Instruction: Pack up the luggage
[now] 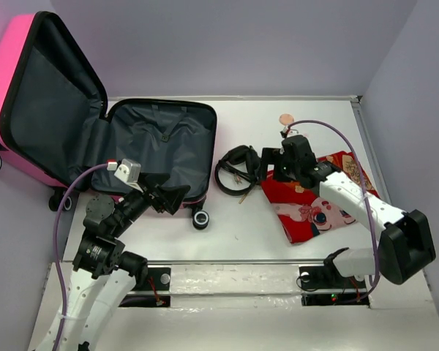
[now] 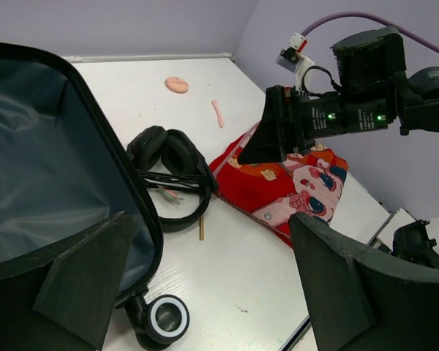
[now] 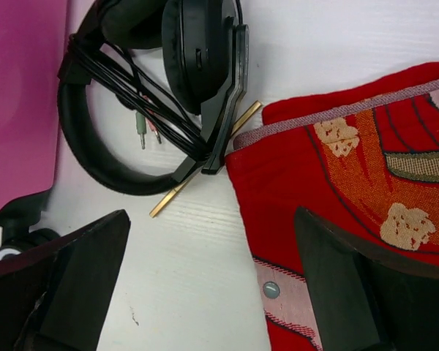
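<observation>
The hot-pink luggage (image 1: 18, 88) lies open at the left, its lid raised and its grey-lined lower half (image 1: 161, 142) flat on the table. My left gripper (image 1: 170, 199) is open and empty at the luggage's near edge, by a wheel (image 2: 167, 318); in the left wrist view (image 2: 216, 292) its jaws stand wide apart over bare table. My right gripper (image 1: 267, 162) is open and empty, low between the black headphones (image 1: 234, 170) and the red patterned cloth (image 1: 314, 197). In the right wrist view (image 3: 212, 285) it straddles the cloth's left edge (image 3: 336, 190), with the headphones (image 3: 168, 66) just beyond.
A thin gold stick (image 3: 205, 157) lies under the headphones. A small round pink thing (image 1: 286, 118) and a pink strip (image 2: 218, 113) lie at the back of the table. Lilac walls close in the back and right. The table's near edge has a metal rail (image 1: 227, 274).
</observation>
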Controlling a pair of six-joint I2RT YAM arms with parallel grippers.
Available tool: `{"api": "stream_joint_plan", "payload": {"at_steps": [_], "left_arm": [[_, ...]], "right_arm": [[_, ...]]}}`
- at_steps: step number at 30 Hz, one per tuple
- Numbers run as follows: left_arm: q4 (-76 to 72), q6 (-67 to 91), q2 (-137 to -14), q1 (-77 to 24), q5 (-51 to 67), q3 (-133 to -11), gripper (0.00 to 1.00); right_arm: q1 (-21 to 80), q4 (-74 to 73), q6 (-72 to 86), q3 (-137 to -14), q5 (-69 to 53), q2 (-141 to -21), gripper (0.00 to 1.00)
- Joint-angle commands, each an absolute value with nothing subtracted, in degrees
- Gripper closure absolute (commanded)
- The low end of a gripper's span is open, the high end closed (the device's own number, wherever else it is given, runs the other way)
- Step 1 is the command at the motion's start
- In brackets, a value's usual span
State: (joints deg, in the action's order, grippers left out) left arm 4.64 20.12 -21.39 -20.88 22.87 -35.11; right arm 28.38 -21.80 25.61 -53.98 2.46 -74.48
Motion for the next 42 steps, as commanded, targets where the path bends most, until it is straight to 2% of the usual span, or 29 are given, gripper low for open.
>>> {"api": "stream_joint_plan", "payload": {"at_steps": [1,17,22,29,36,37,39,40,42], "left_arm": [[3.87,19.95,-21.88,-20.74,24.43,-35.07,0.01],[3.34,20.48,-22.06,-20.74,24.87,-34.45,0.01],[3.16,20.39,-22.32,-20.74,25.31,-34.45,0.01],[2.99,20.39,-22.50,-20.74,25.93,-34.37,0.01],[2.81,20.39,-22.50,-20.74,26.28,-34.28,0.01],[2.81,20.48,-22.50,-20.74,26.19,-34.28,0.01],[2.81,20.39,-22.41,-20.74,26.28,-34.19,0.01],[2.81,20.39,-22.41,-20.74,26.19,-34.28,0.01],[2.81,20.39,-22.24,-20.74,26.19,-34.28,0.01]], "right_arm": [[31.54,-20.65,23.65,-59.32,7.99,-79.00,0.00],[33.75,-22.24,21.36,-69.07,10.28,-95.18,0.00],[33.75,-22.41,20.92,-72.94,15.38,-100.10,0.01],[33.75,-22.24,21.62,-80.06,19.25,-107.57,0.09],[33.75,-22.24,21.97,-83.23,22.32,-113.81,0.29],[33.75,-22.24,22.15,-83.67,22.85,-114.25,0.41],[33.75,-22.32,22.41,-84.28,23.64,-114.17,0.54],[33.75,-22.32,22.85,-84.46,24.08,-113.56,0.66],[33.75,-22.24,23.47,-84.90,25.22,-110.32,0.68]]}}
